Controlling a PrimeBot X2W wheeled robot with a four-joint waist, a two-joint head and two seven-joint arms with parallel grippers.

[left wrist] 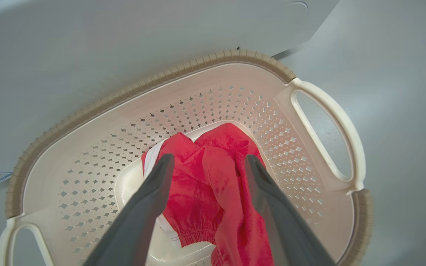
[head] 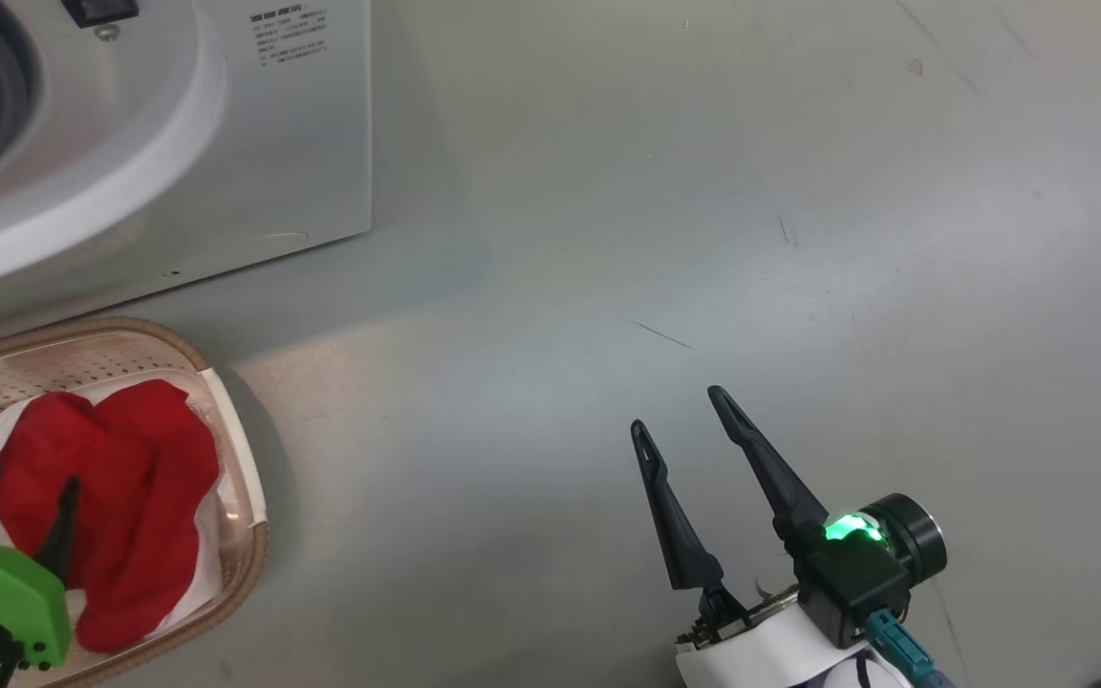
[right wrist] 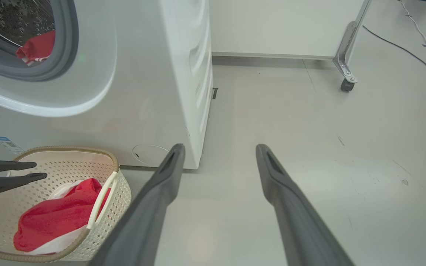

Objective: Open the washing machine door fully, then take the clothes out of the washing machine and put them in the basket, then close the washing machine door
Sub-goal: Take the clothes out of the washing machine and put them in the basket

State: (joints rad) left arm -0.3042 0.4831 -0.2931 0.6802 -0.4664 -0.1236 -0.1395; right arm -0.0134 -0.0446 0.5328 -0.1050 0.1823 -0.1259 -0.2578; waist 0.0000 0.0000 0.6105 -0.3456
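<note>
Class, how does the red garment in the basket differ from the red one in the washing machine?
The basket garment lies in the basket; the drum garment sits inside the washing machine. The basket garment shows as a big heap; the drum garment peeks past the grey gasket. Both are bright red.

You get washing machine [head: 302,143] cropped by top and left edges in head view; print on its label [head: 288,38] too small for you to read. Basket [head: 82,327] runs off left and bottom edges there; left claw [head: 30,481] cut off at lower-left corner. In left wrist view, claw fingers [left wrist: 150,199] cover parts of clothes [left wrist: 205,177]. In right wrist view, red piece [right wrist: 37,46] in drum half hidden behind gasket [right wrist: 67,44]; drum cropped at corner.
</note>
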